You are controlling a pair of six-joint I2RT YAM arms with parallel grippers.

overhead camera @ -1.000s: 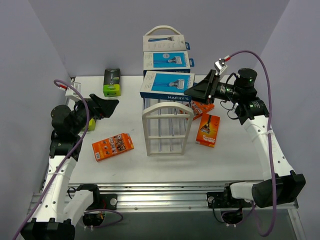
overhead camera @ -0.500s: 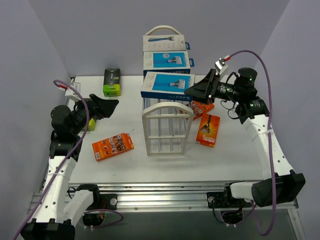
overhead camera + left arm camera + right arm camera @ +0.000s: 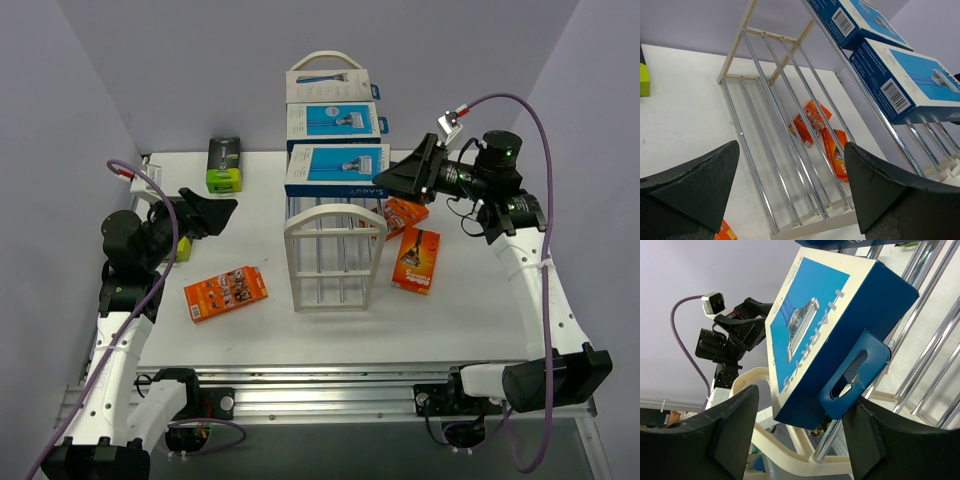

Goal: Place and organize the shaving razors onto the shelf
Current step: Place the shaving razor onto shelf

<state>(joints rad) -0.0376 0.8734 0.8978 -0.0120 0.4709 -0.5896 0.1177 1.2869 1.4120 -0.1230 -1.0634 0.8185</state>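
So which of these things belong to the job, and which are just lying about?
Job: shelf, three blue boxes, three orange boxes, green-black box.
Just there: the robot's purple cables, metal rail.

Likely a lab: plain walls (image 3: pixel 90 80) enclose a white table (image 3: pixel 250 335).

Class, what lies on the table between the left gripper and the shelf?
Nothing. In the top view the table is bare between the left gripper and the shelf.
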